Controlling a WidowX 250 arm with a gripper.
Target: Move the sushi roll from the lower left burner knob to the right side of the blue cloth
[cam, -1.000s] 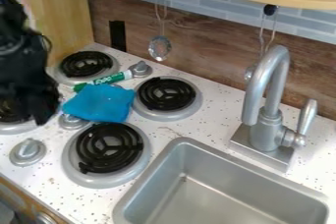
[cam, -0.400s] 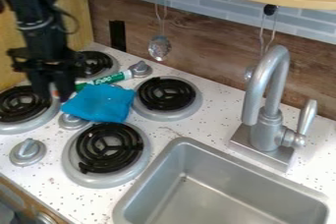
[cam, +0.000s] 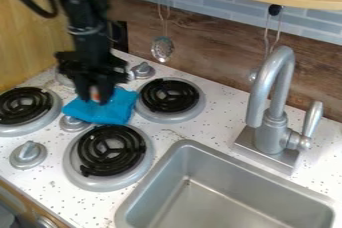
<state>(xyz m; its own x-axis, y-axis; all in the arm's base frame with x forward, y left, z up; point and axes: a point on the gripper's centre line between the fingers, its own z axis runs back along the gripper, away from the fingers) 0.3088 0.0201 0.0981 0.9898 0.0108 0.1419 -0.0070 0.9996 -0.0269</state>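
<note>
End effector (cam: 95,97) over blue cloth (cam: 110,113), contact unclear; cannot tell if spread or pinching. Cloth below it, among burners (cam: 168,95), toward desk's (cam: 217,126) back-left corner. Open room above sink (cam: 224,164).

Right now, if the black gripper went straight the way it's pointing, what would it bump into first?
Most likely the blue cloth. The gripper points down at it, but I can't tell how high it hangs, so it might land a little off.
</note>
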